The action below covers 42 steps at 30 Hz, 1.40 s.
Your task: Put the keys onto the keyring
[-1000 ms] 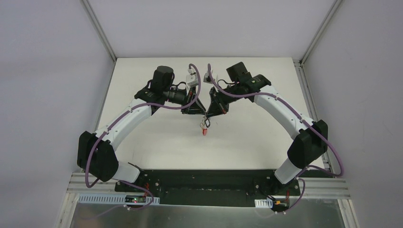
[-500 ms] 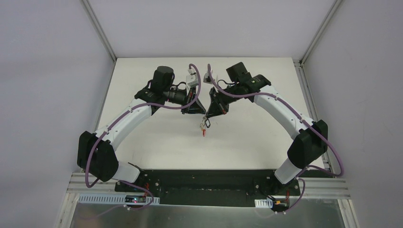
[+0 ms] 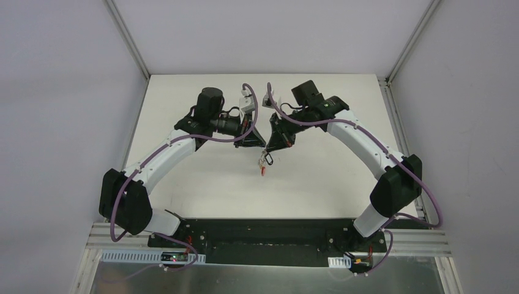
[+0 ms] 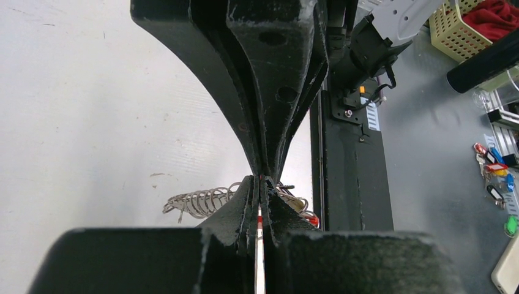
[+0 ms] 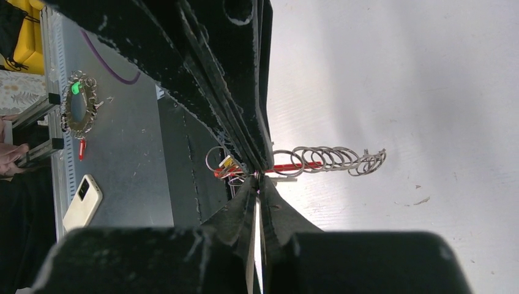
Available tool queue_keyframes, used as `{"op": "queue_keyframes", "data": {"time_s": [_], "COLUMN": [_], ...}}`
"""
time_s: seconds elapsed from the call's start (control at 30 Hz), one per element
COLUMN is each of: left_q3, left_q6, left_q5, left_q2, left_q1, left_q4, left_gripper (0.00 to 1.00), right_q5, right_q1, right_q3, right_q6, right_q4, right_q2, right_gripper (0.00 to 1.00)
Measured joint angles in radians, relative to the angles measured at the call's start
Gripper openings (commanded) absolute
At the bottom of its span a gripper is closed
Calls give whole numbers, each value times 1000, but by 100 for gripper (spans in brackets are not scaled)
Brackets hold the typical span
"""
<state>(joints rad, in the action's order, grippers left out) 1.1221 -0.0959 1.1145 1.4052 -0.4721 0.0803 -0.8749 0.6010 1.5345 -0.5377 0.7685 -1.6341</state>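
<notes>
- Left gripper [image 4: 259, 187]: fingers pressed together, tip to tip with the right gripper [image 5: 257, 184]. A thin red sliver showed in its seam; could not tell what it pinched.
- Right gripper: fingers pressed together, apparently pinching the keyring [image 5: 318, 160] at its metal top end.
- Keyring sat at mid-worktop [image 3: 202, 184], trailing toward 6 o'clock from the two tips in the top view. Arms came in from 10 and 2 o'clock.
- Wire loops [image 4: 199, 201] stuck out sideways from the pinch point.
- Loose key: not made out in any view, possibly hidden between the fingers.
- Judgement: mid-task, threading stage. No key confirmed on a loop, so seating it was left to do.
</notes>
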Motion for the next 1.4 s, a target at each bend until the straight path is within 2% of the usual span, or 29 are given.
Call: {"op": "queue_keyframes", "data": {"time_s": [0.17, 0.37, 0.9, 1.4], "left_q3": [-38, -75, -106, -124], "left_q6": [90, 219, 463, 560], "left_q5": [-1, -1, 2, 3], "left_q2": [-6, -6, -7, -6], "left_q1": [2, 10, 35, 42], "left_q4": [-87, -212, -488, -590], "left_gripper": [0, 0, 0, 0], "right_q5": [-8, -34, -114, -116], "right_q1": [-17, -55, -87, -64], "right_q3": [0, -19, -89, -93], "right_q6": [11, 18, 40, 70], "right_q4": [-21, -52, -109, -148], "right_q2": [0, 24, 77, 73], "right_gripper": [20, 24, 21, 17]}}
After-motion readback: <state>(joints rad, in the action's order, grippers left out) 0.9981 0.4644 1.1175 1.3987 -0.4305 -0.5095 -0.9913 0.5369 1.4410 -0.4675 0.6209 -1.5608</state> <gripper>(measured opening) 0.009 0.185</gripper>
